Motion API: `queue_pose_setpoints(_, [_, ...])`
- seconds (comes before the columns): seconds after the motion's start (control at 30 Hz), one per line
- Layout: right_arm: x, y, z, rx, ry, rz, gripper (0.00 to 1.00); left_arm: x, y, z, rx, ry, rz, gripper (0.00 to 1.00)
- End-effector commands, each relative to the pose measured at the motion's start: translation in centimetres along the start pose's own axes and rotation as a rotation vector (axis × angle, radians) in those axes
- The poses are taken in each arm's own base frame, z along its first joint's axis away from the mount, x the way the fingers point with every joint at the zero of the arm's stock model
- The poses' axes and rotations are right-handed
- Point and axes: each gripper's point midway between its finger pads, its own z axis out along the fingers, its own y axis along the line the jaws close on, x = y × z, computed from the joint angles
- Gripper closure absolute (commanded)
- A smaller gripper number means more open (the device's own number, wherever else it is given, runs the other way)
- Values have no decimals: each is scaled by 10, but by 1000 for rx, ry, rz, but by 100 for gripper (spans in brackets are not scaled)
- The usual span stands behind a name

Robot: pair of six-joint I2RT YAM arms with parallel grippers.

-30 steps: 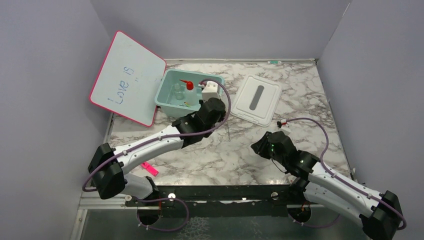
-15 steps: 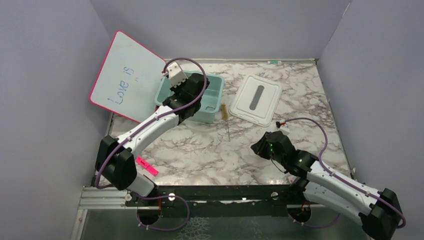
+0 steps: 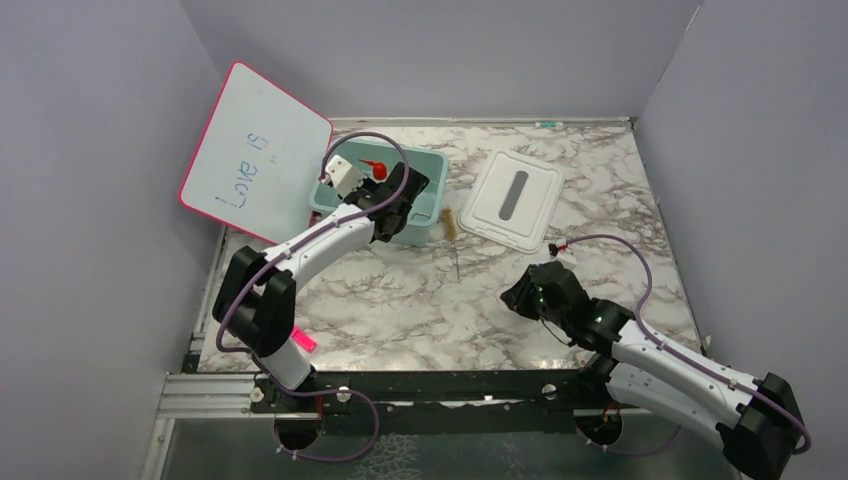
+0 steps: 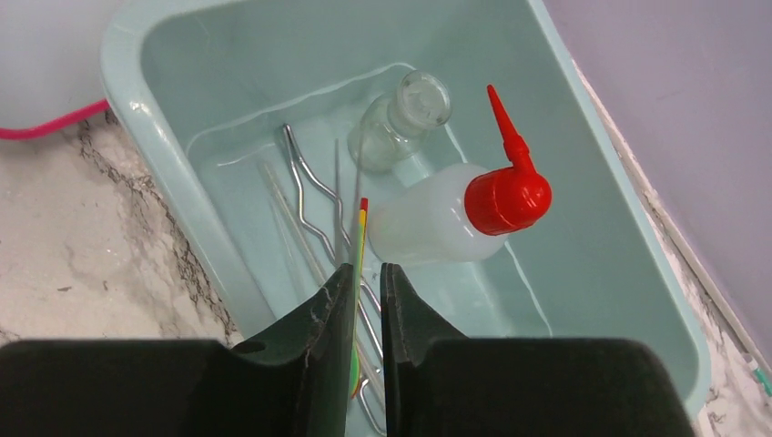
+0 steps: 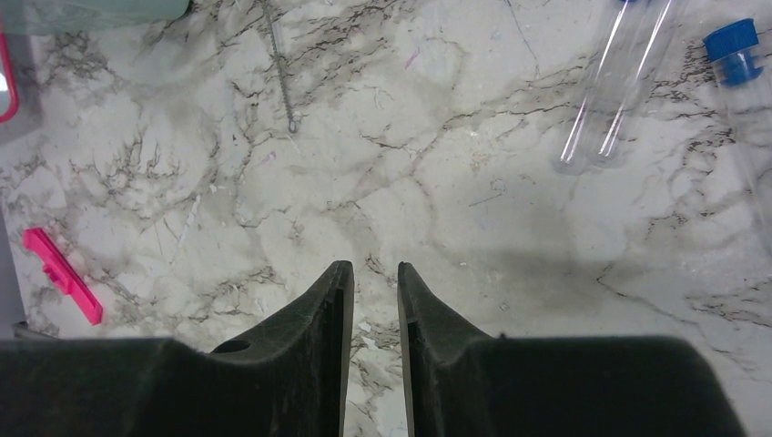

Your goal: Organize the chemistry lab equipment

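Observation:
A teal bin stands at the back left. In the left wrist view the bin holds a clear squeeze bottle with a red pointed nozzle, metal tongs and a small glass flask. My left gripper hangs inside the bin, nearly shut and empty, above a thin green tool with a red tip that lies in the bin. From above, the left gripper is over the bin beside the bottle's red nozzle. My right gripper is nearly shut and empty, low over the table. A clear tube and a blue-capped tube lie ahead to its right.
A white lid lies right of the bin. A thin wire brush lies on the table beside the bin and shows in the right wrist view. A pink-edged whiteboard leans at the left wall. A pink marker lies front left.
My left arm swung from the right side of the bin to above it, then lowered its gripper into the bin. The right arm has barely moved.

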Motion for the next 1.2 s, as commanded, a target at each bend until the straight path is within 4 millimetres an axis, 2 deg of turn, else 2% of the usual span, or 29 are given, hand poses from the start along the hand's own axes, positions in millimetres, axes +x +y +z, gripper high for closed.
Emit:
queue_pose_setpoints(0.0, [-4,6,-5,-17,2,-5,71,0,7,9,-51,-40,-82,79])
queue_pose_setpoints(0.13, [-4,5,-5,-17,-2,-6,71,4,9,14,-69,-33,-94,72])
queue_pose_setpoints(0.27, [-8,6,-4,-7,-12,-25,71,-1,0,11,-53,-26,-92,66])
queue_pose_setpoints(0.43, [-18,15,4,-2,-34,-87,67,-31,-27,-7,26,-25,-46,59])
queue_pose_setpoints(0.57, [-27,30,23,5,-33,-165,65,-63,-47,-30,150,-26,22,53])
queue_pose_setpoints(0.7, [-31,52,48,-1,-6,-231,63,-91,-51,-53,266,-16,114,47])
queue_pose_setpoints(0.8, [-35,71,70,-4,15,-274,62,-102,-51,-68,361,22,217,43])
queue_pose_setpoints(0.9, [-36,80,90,16,34,-304,62,-105,-47,-86,465,68,327,37])
queue_pose_setpoints(1.03, [-36,85,113,44,46,-324,62,-104,-24,-107,552,111,414,29])
queue_pose_setpoints(1.17, [-32,84,135,85,65,-350,62,-96,4,-120,609,145,455,28])
